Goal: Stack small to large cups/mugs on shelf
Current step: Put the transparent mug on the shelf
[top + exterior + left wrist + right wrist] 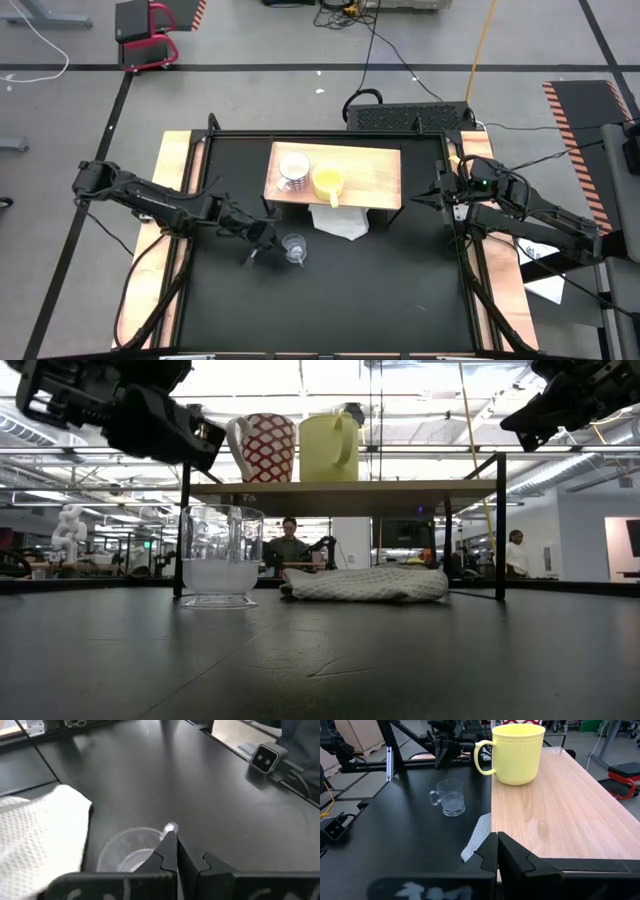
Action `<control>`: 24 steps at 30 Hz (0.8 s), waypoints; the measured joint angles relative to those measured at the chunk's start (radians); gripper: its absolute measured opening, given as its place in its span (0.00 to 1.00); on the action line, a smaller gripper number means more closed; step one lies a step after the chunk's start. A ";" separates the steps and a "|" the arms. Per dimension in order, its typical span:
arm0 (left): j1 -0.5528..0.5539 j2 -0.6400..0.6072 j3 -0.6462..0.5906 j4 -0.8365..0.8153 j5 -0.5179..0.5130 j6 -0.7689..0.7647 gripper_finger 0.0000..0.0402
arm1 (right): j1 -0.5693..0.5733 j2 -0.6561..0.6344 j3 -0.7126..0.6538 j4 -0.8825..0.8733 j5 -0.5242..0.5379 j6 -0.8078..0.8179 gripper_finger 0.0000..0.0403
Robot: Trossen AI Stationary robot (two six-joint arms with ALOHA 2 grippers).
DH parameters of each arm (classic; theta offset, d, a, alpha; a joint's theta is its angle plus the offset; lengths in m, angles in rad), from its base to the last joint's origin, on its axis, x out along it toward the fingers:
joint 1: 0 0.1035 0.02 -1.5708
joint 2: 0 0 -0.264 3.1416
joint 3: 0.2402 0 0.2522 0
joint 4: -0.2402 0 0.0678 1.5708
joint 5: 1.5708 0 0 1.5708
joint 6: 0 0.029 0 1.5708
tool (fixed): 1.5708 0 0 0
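Glass, clear and thin, makes the small handled cup (294, 248) light, slippery, fragile; it stands on the black tabletop just before the light-wood shelf (375, 175), best pinched by its rim. Left gripper (256, 243), clenched empty, hovers beside the cup; right gripper (420, 197), clenched too, waits at the shelf's end.

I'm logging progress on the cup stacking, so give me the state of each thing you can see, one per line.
white mug: upright on the shelf, unstacked
yellow mug: upright on shelf, beside white mug
glass cup: upright on table, empty
white cloth: crumpled, partly under shelf
left gripper: shut, beside glass cup
right gripper: shut, at shelf's end
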 joint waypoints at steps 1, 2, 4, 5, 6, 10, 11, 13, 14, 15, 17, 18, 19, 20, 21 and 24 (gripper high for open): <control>0.000 0.000 0.022 -0.036 0.001 0.013 0.00 | 0.000 0.000 0.000 0.000 0.000 0.000 0.00; 0.000 0.000 0.042 -0.076 0.002 0.025 0.00 | 0.000 0.000 0.000 0.000 0.000 0.000 0.00; 0.000 0.000 0.083 -0.147 0.003 0.037 0.00 | 0.000 0.000 0.000 0.000 0.000 0.000 0.00; 0.000 0.000 0.101 -0.174 0.004 0.038 0.00 | 0.000 0.000 0.000 0.000 0.000 0.000 0.00; 0.000 0.000 0.115 -0.193 0.004 0.038 0.00 | 0.000 0.000 0.000 0.000 0.000 0.000 0.00; 0.000 0.032 0.137 -0.223 0.005 0.037 0.00 | 0.000 0.000 0.000 0.000 0.000 0.000 0.00; -0.001 0.040 0.139 -0.230 0.009 0.037 0.00 | 0.000 0.000 0.000 0.000 0.000 0.000 0.00; -0.003 0.077 0.160 -0.216 0.024 0.037 0.00 | 0.000 0.000 0.000 0.001 0.000 0.000 0.00; -0.005 0.104 0.175 -0.206 0.024 0.038 0.00 | 0.000 0.000 0.000 0.000 0.000 0.000 0.00; -0.007 0.128 0.182 -0.213 0.022 0.046 0.00 | 0.000 0.001 0.000 0.000 0.000 0.000 0.00; -0.013 0.162 0.193 -0.240 0.022 0.070 0.00 | 0.000 0.001 0.000 0.000 0.000 0.000 0.00; -0.014 0.175 0.208 -0.234 0.023 0.080 0.00 | 0.000 0.002 0.000 0.000 0.000 0.000 0.00; -0.014 0.180 0.221 -0.233 0.024 0.086 0.00 | 0.000 0.003 0.000 0.000 0.000 0.000 0.00; -0.014 0.181 0.233 -0.249 0.024 0.086 0.00 | 0.000 0.004 0.000 0.000 0.000 0.000 0.00; -0.014 0.185 0.247 -0.269 0.023 0.085 0.00 | 0.000 0.004 0.000 0.001 0.000 0.000 0.00; -0.013 0.198 0.269 -0.321 0.000 0.083 0.00 | 0.000 0.006 0.000 0.000 0.000 0.000 0.00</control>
